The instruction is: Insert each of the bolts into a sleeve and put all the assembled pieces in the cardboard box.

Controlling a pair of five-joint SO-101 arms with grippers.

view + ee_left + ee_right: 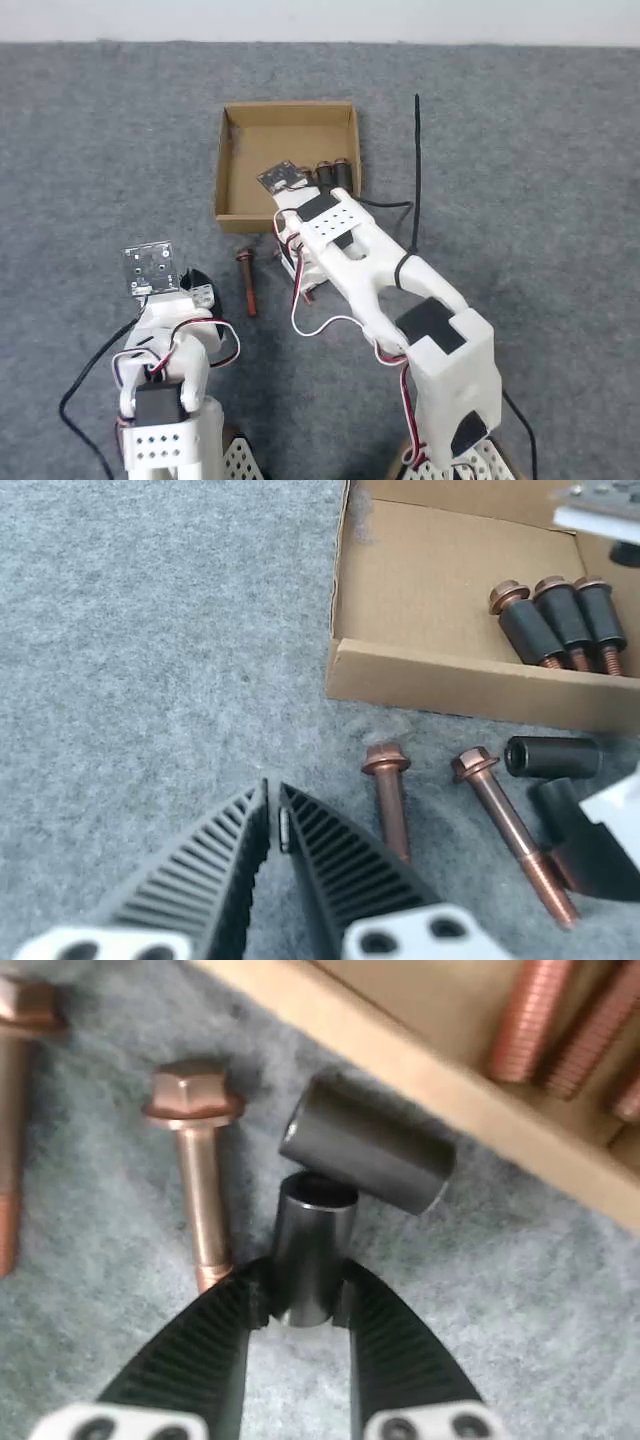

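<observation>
The cardboard box (232,160) holds three assembled bolt-and-sleeve pieces (560,620) in its near right corner. My right gripper (305,1295) is shut on a black sleeve (312,1245), held low over the mat just in front of the box wall (440,1085). A second loose sleeve (368,1148) lies touching the held one's open end. Two copper bolts (390,800) (512,825) lie on the mat before the box. My left gripper (275,815) is shut on nothing, hovering left of those bolts.
Grey carpet (520,150) covers the table, with open room left and right of the box. A black cable (417,170) runs along the right arm. The right arm's white body (370,270) covers part of the area in front of the box.
</observation>
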